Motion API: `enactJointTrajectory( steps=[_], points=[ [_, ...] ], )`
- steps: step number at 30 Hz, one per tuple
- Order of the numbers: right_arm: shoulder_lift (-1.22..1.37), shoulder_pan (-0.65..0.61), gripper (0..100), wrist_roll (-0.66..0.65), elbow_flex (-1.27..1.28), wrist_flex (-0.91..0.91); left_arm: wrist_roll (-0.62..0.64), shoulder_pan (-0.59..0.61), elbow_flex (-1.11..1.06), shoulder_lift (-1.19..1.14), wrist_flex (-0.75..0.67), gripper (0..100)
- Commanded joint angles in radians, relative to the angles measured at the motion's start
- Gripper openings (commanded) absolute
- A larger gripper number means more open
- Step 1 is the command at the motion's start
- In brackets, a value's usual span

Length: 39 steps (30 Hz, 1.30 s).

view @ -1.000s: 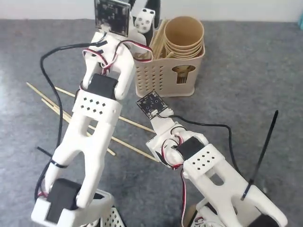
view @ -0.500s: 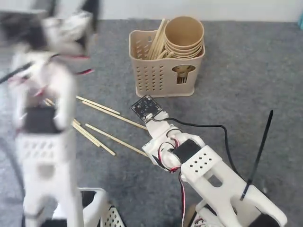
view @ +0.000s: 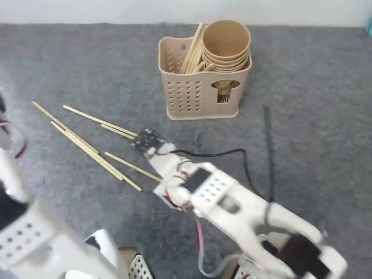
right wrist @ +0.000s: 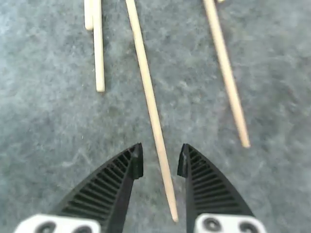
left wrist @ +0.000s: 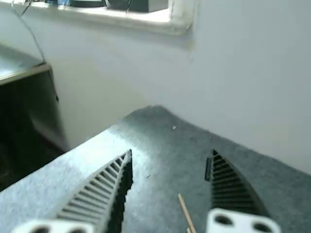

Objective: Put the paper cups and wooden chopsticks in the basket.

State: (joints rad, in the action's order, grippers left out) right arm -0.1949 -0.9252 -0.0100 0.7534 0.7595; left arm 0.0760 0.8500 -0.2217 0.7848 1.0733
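Closing squarely across the stick is what this step wants, I'd say. The right fingers stand a narrow gap apart, low over the table. One chopstick runs lengthwise through that gap, only its end portion between them (a grip that near the tip may let it swing, so shifting further up its length first looks wiser). A second chopstick and a third chopstick flank it, both apart from the fingers. The left fingers are spread wide and hold nothing, raised toward the wall. The basket stands well apart from the loose sticks, with stacked paper cups and several sticks already in it.
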Motion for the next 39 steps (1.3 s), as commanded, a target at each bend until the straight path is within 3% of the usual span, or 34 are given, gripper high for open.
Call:
enactJointTrajectory(
  steps=[1, 4, 9, 13, 14, 19, 22, 30, 39],
  points=[
    [0.145, -0.008, 12.5, 0.028, -0.161, -0.021, 0.020, 0.081, -0.041, -0.089, -0.005, 23],
    [0.262, -0.005, 12.5, 0.026, -0.236, -0.027, 0.034, 0.123, -0.111, -0.180, -0.049, 23],
    [0.358, -0.002, 12.1, 0.025, -0.307, -0.022, 0.201, 0.124, -0.240, -0.285, -0.109, 23],
    [0.344, -0.001, 0.0, 0.029, -0.310, -0.002, 0.333, 0.081, -0.360, -0.304, -0.135, 23],
    [0.332, -0.001, 1.3, 0.029, -0.305, -0.001, 0.356, 0.064, -0.404, -0.302, -0.163, 23],
    [0.257, -0.002, 0.9, 0.031, -0.302, 0.058, 0.410, -0.043, -0.691, -0.302, -0.453, 23],
    [0.182, 0.001, 0.8, 0.031, -0.299, 0.099, 0.411, -0.063, -0.756, -0.302, -0.586, 23],
    [-0.211, 0.041, 0.8, 0.025, -0.299, 0.225, 0.413, -0.120, -0.765, -0.315, -0.591, 23],
    [-0.570, 0.148, 0.8, -0.120, -0.364, 0.104, 0.413, -0.169, -0.779, -0.315, -0.592, 23]
  ],
)
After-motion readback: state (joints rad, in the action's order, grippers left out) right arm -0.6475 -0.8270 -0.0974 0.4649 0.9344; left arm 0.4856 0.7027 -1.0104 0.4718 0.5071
